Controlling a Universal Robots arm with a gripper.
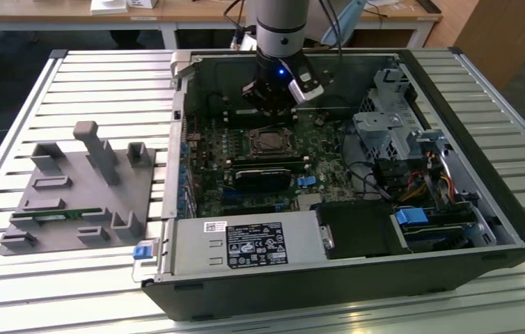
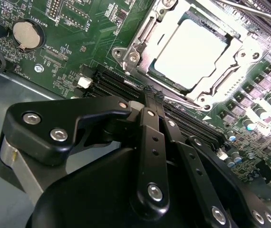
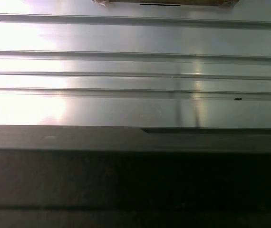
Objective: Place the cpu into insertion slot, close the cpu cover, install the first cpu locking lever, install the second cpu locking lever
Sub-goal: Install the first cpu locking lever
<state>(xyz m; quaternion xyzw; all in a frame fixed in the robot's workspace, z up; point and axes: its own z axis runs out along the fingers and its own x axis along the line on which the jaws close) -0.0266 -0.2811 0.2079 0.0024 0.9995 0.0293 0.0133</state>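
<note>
In the second wrist view the black linkage gripper (image 2: pixel 150 97), its fingertips pinched together on nothing, hovers just nearer than the dull silver square cpu (image 2: pixel 188 53), which lies seated in the metal-framed insertion slot (image 2: pixel 140 35) beneath the closed thin silver windowed cpu cover (image 2: pixel 228 64).

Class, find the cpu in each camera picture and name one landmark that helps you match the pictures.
Exterior view: the cpu sits in the socket at mid-board, just below the end effector.
Second wrist view: it is the pale square framed by the cpu cover.
First wrist view: ribbed metal surface; no cpu to point at.
Shared landmark: the long memory slots beside the socket.
</note>
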